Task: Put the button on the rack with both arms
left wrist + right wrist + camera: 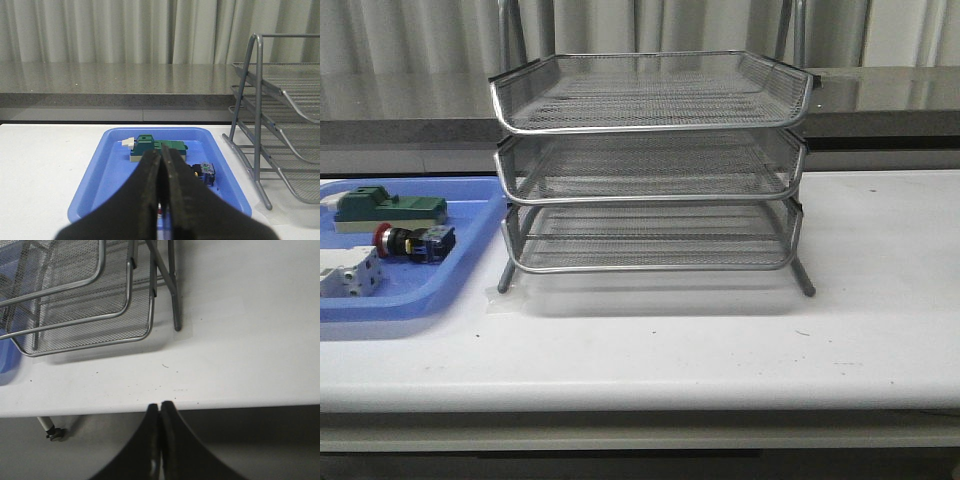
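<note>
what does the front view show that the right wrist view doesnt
Only the front view shows the button, the green block and the white terminal block in the blue tray. Only the right wrist view shows the right gripper, shut, at the table's near edge. Both show the rack on the white table.

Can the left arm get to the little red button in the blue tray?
Probably yes. The left tool, shut now, is held level in front of the blue plastic tray, and the red-headed push button lies uncovered there, beside other parts.
</note>
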`<state>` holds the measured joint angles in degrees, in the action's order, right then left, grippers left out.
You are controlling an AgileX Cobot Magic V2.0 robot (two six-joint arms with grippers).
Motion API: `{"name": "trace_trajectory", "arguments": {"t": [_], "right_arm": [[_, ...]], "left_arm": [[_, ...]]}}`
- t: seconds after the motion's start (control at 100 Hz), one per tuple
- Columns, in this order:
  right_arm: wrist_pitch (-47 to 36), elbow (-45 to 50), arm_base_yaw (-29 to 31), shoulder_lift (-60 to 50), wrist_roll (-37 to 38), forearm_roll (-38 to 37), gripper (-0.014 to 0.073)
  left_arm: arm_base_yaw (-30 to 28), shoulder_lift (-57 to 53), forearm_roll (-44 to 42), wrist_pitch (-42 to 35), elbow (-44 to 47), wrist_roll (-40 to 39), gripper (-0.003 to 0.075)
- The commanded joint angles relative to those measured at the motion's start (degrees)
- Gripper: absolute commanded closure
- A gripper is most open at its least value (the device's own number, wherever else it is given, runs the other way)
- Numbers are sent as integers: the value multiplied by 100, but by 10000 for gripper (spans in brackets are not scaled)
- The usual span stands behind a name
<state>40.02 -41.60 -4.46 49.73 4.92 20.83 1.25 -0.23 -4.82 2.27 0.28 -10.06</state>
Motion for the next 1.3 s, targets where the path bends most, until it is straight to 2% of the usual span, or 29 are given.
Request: {"name": "trace_trajectory", "arguments": {"t": [0.0, 0.1, 0.22, 0.29, 0.44, 0.63, 0.73, 1.29], "right_arm": [[-438, -199, 21, 172, -53, 328, 573], [-566, -199, 3, 299, -53, 577, 424], [-789, -199, 3, 411, -53, 965, 190], [-892, -199, 3, 497, -138, 1184, 137], [-1016, -199, -2, 814, -766, 1990, 139], [-1233, -199, -2, 1424, -2270, 3596, 139], [-1283, -199, -2, 1805, -2827, 4301, 139], [-841, -199, -2, 3725, -5865, 7550, 139]], "left_arm": [[-13, -183, 39, -497, 184, -47, 741], [-13, -183, 39, -497, 184, -47, 741], [-13, -183, 39, -497, 184, -47, 741], [-13, -183, 39, -497, 184, -47, 741], [-13, -183, 39, -497, 184, -47, 741], [-13, -183, 39, -497, 184, -47, 741], [-13, -183, 39, -497, 184, -47, 741], [-13, -183, 39, -497, 184, -47, 741]]}}
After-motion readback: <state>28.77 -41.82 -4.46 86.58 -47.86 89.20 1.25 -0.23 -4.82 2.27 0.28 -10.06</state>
